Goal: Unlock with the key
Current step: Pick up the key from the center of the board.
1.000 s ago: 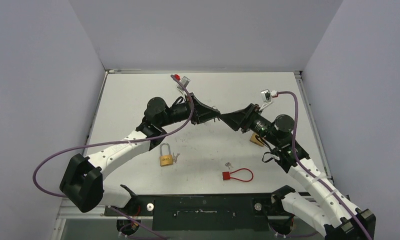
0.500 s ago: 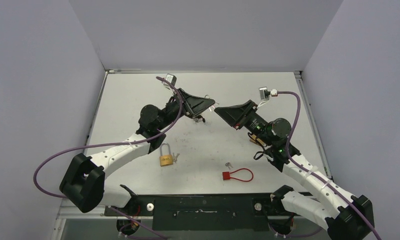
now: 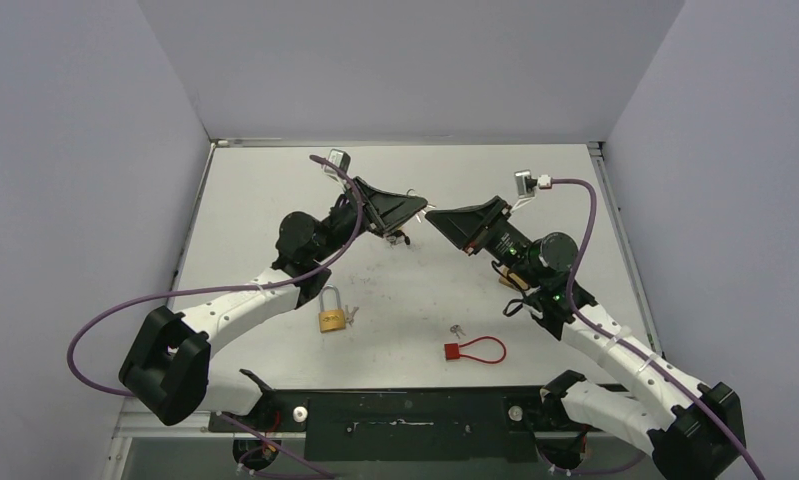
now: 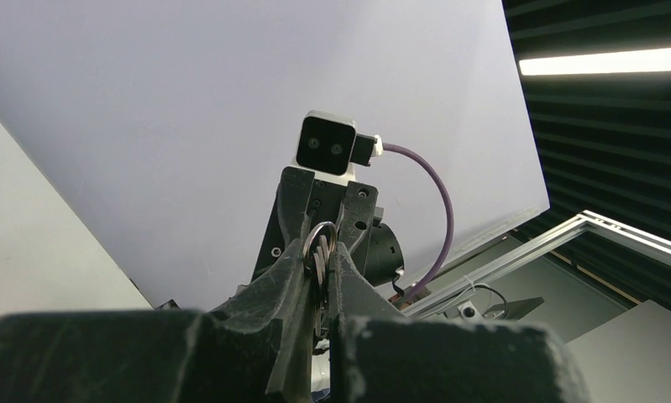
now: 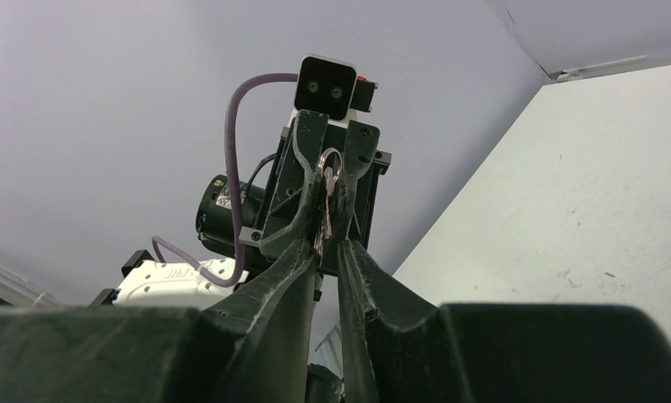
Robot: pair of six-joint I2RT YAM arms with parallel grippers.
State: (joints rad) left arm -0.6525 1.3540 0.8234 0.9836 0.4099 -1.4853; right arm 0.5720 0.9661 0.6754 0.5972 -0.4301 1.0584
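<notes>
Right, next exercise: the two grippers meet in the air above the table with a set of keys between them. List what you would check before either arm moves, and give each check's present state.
1. Grip of the left gripper on the keys: ok, shut on them.
2. Grip of the right gripper on the same keys: not yet, its fingertips are still closing on them.
3. The brass padlock lies uncovered on the table: ok.
4. The red lock is apart from both arms: ok.
5. Which lock these keys fit: cannot tell.
6. A key blade sticks out free for insertion: cannot tell.
</notes>
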